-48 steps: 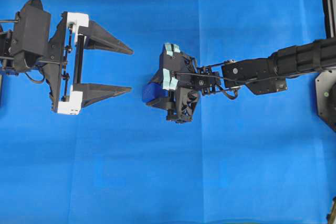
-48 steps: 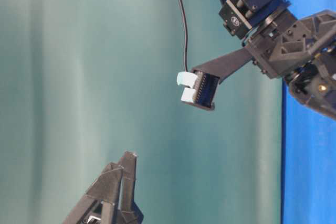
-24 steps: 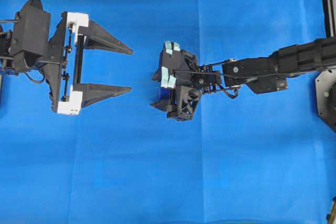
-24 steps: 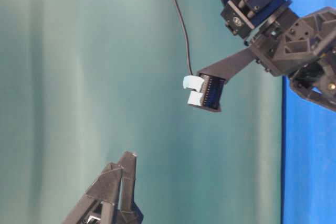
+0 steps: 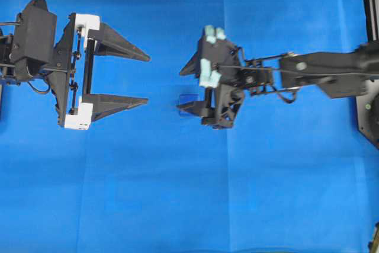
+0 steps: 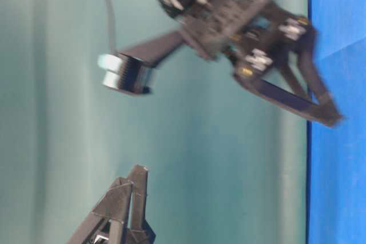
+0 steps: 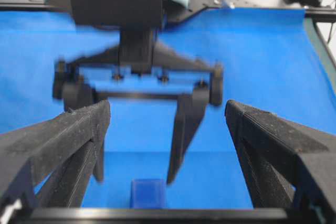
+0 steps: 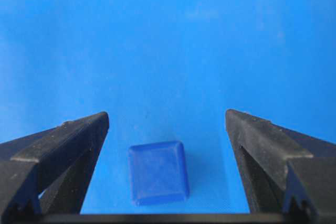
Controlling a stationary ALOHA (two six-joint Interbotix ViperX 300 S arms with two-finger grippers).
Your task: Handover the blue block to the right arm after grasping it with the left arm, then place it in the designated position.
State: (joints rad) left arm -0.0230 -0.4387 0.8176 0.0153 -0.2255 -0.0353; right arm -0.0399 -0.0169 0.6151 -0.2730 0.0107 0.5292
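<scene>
The blue block (image 5: 188,98) lies flat on the blue cloth, held by nothing. My right gripper (image 5: 180,90) hovers over it, open, one finger on each side of the block (image 8: 158,172) and touching neither face. The right wrist view shows cloth between the block and both fingertips (image 8: 94,127). My left gripper (image 5: 147,80), with white brackets, stands wide open and empty to the left, pointing at the block (image 7: 148,193). In the left wrist view the right gripper (image 7: 136,178) is blurred, hanging just beyond the block.
Blue cloth (image 5: 177,194) covers the whole work surface. A black frame rail (image 5: 370,4) and the right arm's base (image 5: 368,111) sit at the right edge. The table-level view shows a teal wall (image 6: 57,84) behind the arms.
The right gripper has opened and let go of the blue block, which now rests on the cloth. It has risen and drawn back to the right. The left gripper has not moved.
</scene>
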